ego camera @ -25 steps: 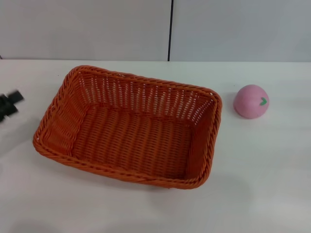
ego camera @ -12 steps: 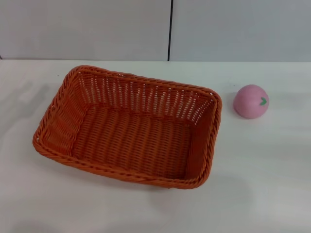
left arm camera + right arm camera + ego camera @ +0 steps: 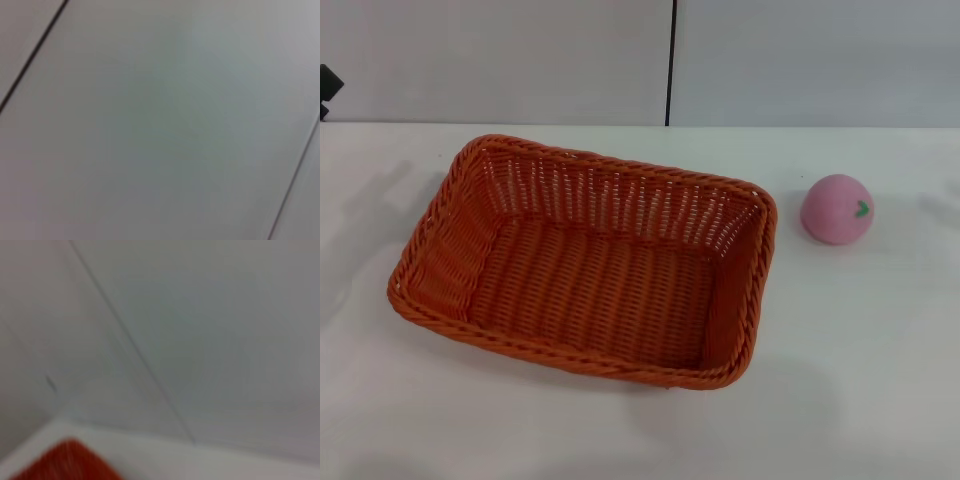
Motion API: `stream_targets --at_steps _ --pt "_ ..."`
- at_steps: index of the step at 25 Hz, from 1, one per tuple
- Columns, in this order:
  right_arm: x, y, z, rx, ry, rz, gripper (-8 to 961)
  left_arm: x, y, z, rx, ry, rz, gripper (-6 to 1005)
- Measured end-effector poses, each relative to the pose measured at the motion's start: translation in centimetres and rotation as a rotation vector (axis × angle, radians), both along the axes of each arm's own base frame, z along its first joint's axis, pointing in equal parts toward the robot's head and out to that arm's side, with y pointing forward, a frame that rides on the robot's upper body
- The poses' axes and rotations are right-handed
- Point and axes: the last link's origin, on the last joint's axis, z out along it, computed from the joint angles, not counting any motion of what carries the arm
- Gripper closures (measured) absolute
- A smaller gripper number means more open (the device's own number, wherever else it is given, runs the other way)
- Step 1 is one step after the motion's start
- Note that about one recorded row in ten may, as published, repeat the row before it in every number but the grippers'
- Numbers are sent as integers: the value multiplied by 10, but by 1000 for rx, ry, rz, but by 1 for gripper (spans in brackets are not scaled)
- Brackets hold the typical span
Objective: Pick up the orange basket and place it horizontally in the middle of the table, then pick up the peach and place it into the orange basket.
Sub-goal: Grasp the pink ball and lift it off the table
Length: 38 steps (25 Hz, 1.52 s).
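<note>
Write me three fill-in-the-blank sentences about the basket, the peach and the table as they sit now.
1. The orange basket holds ____ inside it.
2. The peach rests on the table, to the robot's ____ of the basket.
3. The peach and the basket are ____, with bare tabletop between them.

Missing words: nothing; right; apart

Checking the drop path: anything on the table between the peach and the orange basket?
Nothing visible. The peach sits on the table just off the orange basket's right end, with only bare tabletop between them. The basket is empty. Only a sliver of the left gripper shows at the head view's far left edge.
</note>
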Motion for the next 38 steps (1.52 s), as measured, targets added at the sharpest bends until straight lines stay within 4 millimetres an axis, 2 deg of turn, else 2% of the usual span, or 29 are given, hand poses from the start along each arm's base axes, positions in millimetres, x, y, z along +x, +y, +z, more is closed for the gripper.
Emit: stream_targets --at_steps 6,8,23,38 --pt "-11 26 -12 -207 -182 -78 334 4 -3 -5 32 -10 -30 401" --pt "-14 32 -17 -229 -217 -84 334 5 -5 -13 49 -32 -36 404" --pt "-33 73 -83 -304 -424 -50 335 9 -9 -24 31 -90 -46 423" --pt "-39 84 -118 -309 -479 -36 335 9 -10 -26 28 -123 -37 443"
